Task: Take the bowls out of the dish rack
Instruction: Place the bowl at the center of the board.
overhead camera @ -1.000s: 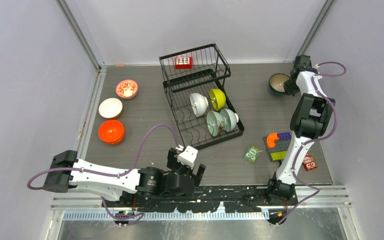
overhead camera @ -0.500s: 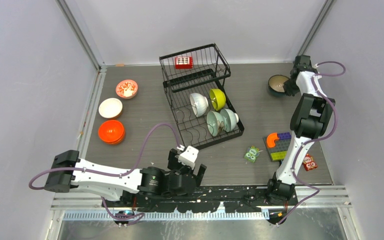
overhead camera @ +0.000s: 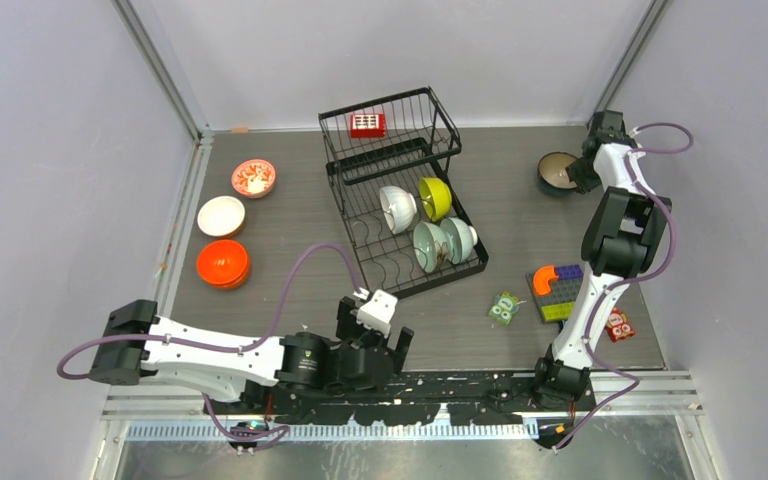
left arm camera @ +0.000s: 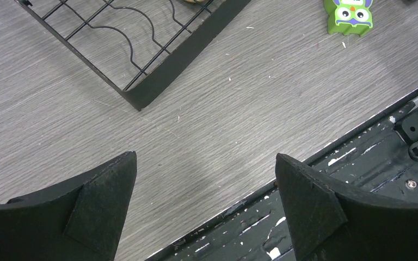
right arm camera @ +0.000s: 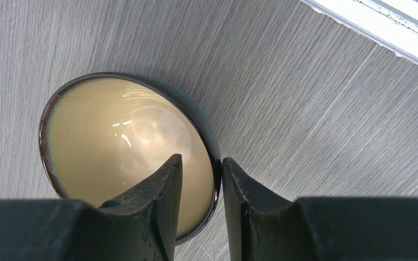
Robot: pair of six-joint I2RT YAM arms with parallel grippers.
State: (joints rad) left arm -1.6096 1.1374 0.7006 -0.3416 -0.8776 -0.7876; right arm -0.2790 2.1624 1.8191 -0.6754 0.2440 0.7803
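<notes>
The black wire dish rack [overhead camera: 365, 250] stands mid-table and holds a white bowl [overhead camera: 397, 208], a lime-yellow bowl [overhead camera: 435, 198] and two pale mint bowls [overhead camera: 428, 246] on edge. At far right, a dark bowl with a tan inside [overhead camera: 557, 170] sits on the table. My right gripper [overhead camera: 577, 176] is opening at its rim. In the right wrist view my right gripper [right arm camera: 201, 163] has one finger inside the dark bowl [right arm camera: 125, 147] and one outside. My left gripper [overhead camera: 372, 335] is open and empty near the front edge, just off the rack's corner [left arm camera: 158, 81].
A red-patterned bowl [overhead camera: 253, 178], a white bowl [overhead camera: 221, 215] and stacked orange bowls [overhead camera: 223, 263] sit at the left. An owl card [overhead camera: 503, 308], a toy block board [overhead camera: 557, 290] and a red card [overhead camera: 618, 325] lie at the right front. A red tag [overhead camera: 367, 124] sits in the rack's upper basket.
My right gripper and the dark bowl have stayed in place at the far right. The left arm has barely moved.
</notes>
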